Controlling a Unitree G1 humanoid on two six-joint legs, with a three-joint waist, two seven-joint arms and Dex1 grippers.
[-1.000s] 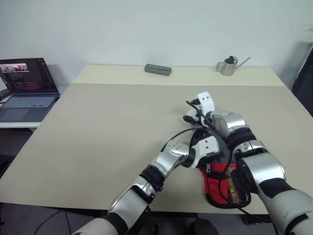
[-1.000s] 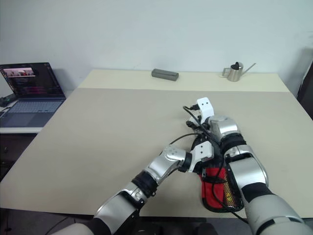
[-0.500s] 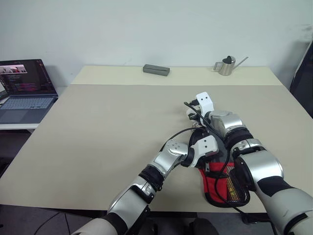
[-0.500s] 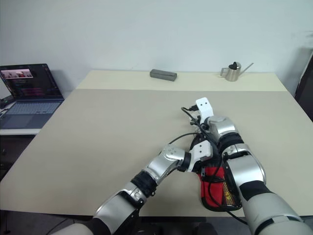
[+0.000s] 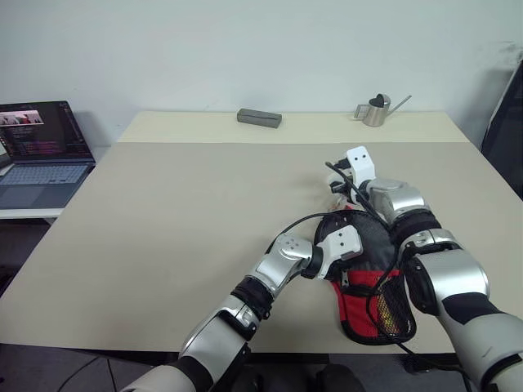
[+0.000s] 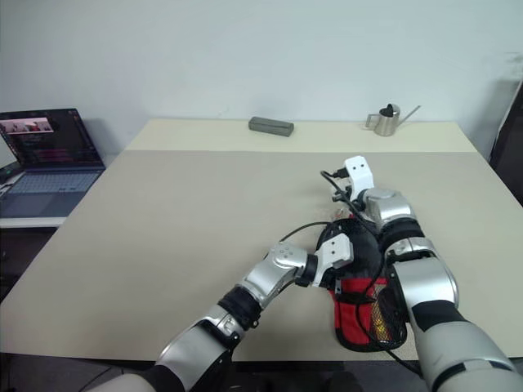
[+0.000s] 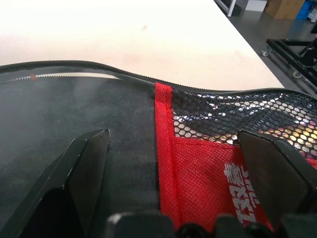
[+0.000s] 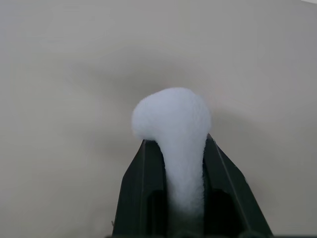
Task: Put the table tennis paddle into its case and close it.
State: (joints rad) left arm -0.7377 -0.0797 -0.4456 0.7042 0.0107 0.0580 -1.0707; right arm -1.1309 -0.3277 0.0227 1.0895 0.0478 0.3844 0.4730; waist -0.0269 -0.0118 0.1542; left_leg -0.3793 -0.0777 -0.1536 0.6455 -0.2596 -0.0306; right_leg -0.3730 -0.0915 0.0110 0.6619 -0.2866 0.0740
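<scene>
The case lies at the near edge of the table, toward five o'clock from the table's middle, its red panel and black mesh pocket facing up and its wide round end toward the table's middle. The left gripper rests over the case with its two black fingers spread wide, one on the black fabric and one over the mesh side, apparently to pin the pouch flat so it cannot slide while the zipper is worked. The right gripper, at about twelve o'clock from the case, has its fingers clamped on the white pom-pom pull, whose fluffy head bulges out past the tips; this grip suits dragging the slider along the zipper. The table tennis paddle cannot be made out, so it is presumably already inside, though that is a judgement. Well clear at the far edge sit a grey box and a small metal watering can; a laptop stands at nine o'clock.
</scene>
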